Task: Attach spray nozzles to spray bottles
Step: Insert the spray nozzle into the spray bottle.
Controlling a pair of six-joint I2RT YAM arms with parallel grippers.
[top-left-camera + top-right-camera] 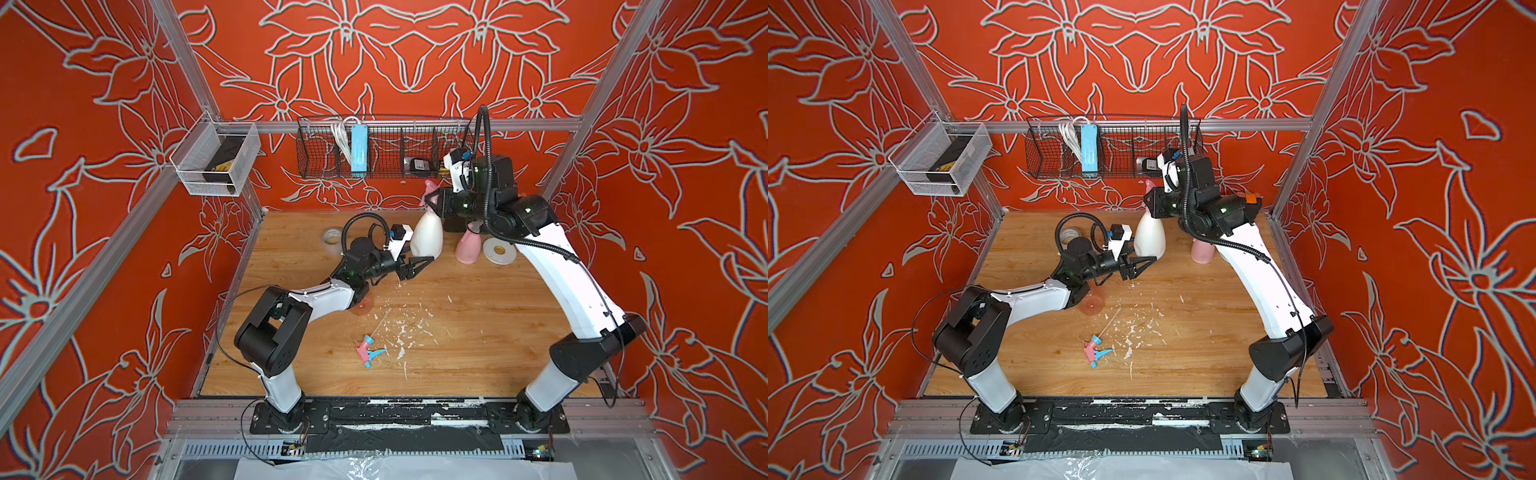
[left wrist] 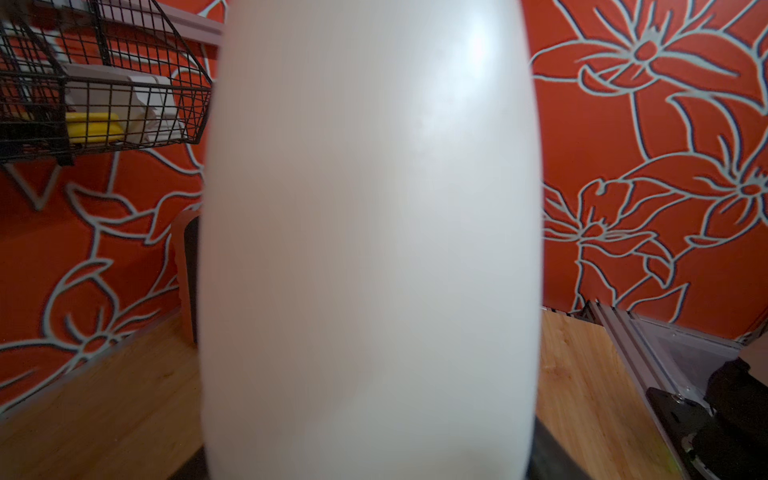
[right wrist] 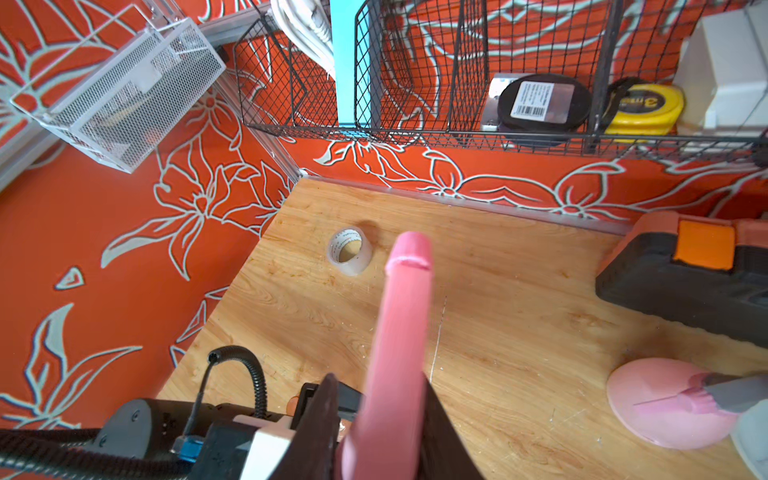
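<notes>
**Two arms, one bottle: pink nozzle meets white neck**

The right pincer point(image 1: 431, 198) is closed on the all-pink nozzle point(image 3: 405, 299). Its dark fingers press both flanks of the head, which sits at the top of the white bottle point(image 1: 426, 237). The grip on the head suggests the nozzle is being seated or turned onto the neck. Whether it is fully on cannot be told from these views.

The left pincer point(image 1: 426, 262) is at the foot of the same bottle. In the left wrist view the white body fills the picture, with dark jaw parts at either side of its base. The pincer looks clamped there, apparently to stop the bottle spinning or tipping while the head goes on.

The right arm arches high from the front rail. Its wrist is bent so that the pincer comes in sideways at the bottle's top. The left arm stays low, its elbow folded and its forearm running nearly level over the bench point(image 1: 478, 340).

Just beside the white bottle, on the right arm's side, stands the pink bottle point(image 1: 466, 249), with the grey-topped nozzle point(image 3: 731, 392) apparently on it. Well in front of the white bottle, the pink-and-blue nozzle point(image 1: 368, 352) lies loose among white flecks. The orange-pink bottle point(image 1: 1093, 304) shows partly from under the left forearm, and that pair has not yet been joined.
</notes>
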